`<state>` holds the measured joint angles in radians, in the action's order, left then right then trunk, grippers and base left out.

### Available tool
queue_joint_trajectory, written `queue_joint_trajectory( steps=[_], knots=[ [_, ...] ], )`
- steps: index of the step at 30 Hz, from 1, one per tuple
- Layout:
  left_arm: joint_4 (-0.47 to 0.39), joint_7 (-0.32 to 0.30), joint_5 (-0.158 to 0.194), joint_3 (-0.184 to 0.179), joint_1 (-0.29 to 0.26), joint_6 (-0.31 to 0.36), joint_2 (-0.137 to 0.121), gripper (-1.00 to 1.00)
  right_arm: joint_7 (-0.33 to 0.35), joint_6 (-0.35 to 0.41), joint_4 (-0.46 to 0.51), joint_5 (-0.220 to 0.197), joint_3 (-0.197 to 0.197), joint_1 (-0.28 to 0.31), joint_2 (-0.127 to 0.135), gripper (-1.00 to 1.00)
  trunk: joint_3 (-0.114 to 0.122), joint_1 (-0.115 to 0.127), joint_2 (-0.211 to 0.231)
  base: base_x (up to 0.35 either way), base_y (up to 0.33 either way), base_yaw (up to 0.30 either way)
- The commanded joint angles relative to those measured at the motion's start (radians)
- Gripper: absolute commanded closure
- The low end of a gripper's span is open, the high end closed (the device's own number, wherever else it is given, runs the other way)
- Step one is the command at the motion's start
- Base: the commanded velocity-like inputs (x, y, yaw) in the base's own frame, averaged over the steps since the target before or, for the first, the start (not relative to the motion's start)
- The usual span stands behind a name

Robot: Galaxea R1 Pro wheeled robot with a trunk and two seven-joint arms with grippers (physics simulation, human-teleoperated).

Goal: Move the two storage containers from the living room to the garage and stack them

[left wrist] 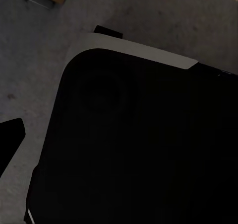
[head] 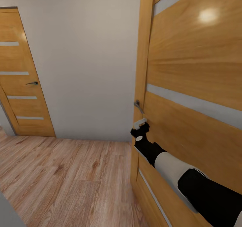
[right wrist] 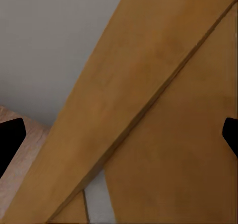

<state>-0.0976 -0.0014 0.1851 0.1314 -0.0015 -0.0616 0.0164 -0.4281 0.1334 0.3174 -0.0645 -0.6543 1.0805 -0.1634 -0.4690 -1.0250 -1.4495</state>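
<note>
Honey-wood door (head: 195, 69) — pale grey stripes

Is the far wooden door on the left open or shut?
Shut. The far door sits flat inside its frame in the white wall, with no gap showing.

The scene is viewed by the head camera from above, facing forward and down along a hallway: a wooden door (head: 195, 86) stands very near at the right, a grey wall (head: 90, 59) lies ahead, and a second door (head: 23, 76) is seen farther off at the left, over a plank floor (head: 67, 180). The right wrist camera is held close against the near door (right wrist: 163, 134); door, wall and floor are shared with the head view. The left wrist camera is pointed closely at a black body (left wrist: 139, 149).
</note>
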Motion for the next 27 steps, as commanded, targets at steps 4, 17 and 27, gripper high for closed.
queue_joint_trajectory(
  steps=[4,17,27],
  knots=[
    [-0.001,0.000,0.001,0.007,0.000,-0.002,0.000,-1.00,-0.024,0.002,0.000,0.001,-0.005,0.001,0.005,-1.00,-0.001,0.000,-0.001,0.000,0.000,0.000],
    [-0.003,0.000,0.001,0.007,0.000,-0.002,0.000,-1.00,-0.030,0.003,0.000,-0.001,-0.005,0.001,0.027,-1.00,-0.001,0.000,-0.001,0.000,0.000,0.000],
    [-0.002,0.000,0.002,0.007,0.000,-0.001,0.000,-1.00,-0.039,0.014,-0.003,-0.007,-0.003,0.001,0.155,-1.00,-0.001,0.000,-0.001,0.000,0.000,0.000]
  ],
)
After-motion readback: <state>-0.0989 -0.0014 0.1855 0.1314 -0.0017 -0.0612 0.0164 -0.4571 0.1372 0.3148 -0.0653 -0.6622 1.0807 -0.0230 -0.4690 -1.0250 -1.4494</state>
